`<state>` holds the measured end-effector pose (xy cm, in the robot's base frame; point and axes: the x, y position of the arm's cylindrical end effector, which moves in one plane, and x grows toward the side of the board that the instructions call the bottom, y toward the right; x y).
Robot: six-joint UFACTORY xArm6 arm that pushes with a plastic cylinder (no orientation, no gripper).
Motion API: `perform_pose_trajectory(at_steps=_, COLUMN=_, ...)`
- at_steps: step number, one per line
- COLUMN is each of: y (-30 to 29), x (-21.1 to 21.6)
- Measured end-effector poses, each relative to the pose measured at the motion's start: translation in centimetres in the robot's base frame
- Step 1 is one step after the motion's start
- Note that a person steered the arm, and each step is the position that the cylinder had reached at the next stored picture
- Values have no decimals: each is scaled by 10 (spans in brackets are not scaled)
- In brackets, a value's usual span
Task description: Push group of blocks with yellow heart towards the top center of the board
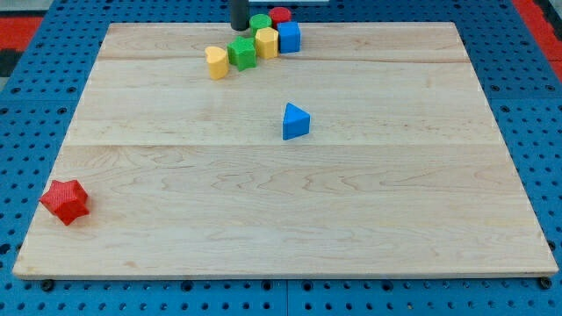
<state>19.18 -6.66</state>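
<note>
The yellow heart (216, 62) lies near the view's top, left of centre, at the left end of a tight group. Touching its right is a green star-like block (242, 53), then a yellow block (266, 42), a blue cube (289, 37), a green round block (260, 23) and a red round block (280, 15) behind them. My tip (240, 28) stands at the board's top edge, just left of the green round block and above the green star-like block.
A blue triangle (296, 121) lies alone near the board's centre. A red star (65, 201) sits at the view's bottom left corner of the wooden board (281, 219). Blue pegboard surrounds the board.
</note>
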Motion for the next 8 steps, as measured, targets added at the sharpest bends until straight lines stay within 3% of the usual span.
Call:
perform_pose_trajectory(at_steps=1, y=-49, x=3)
perform_pose_trajectory(at_steps=3, y=-58, x=69)
perform_pose_trajectory(at_steps=5, y=-57, x=92)
perform_pose_trajectory(at_steps=6, y=-94, x=114)
perform_pose_trajectory(at_steps=7, y=-98, x=138)
perform_pose_trajectory(at_steps=8, y=-58, x=138)
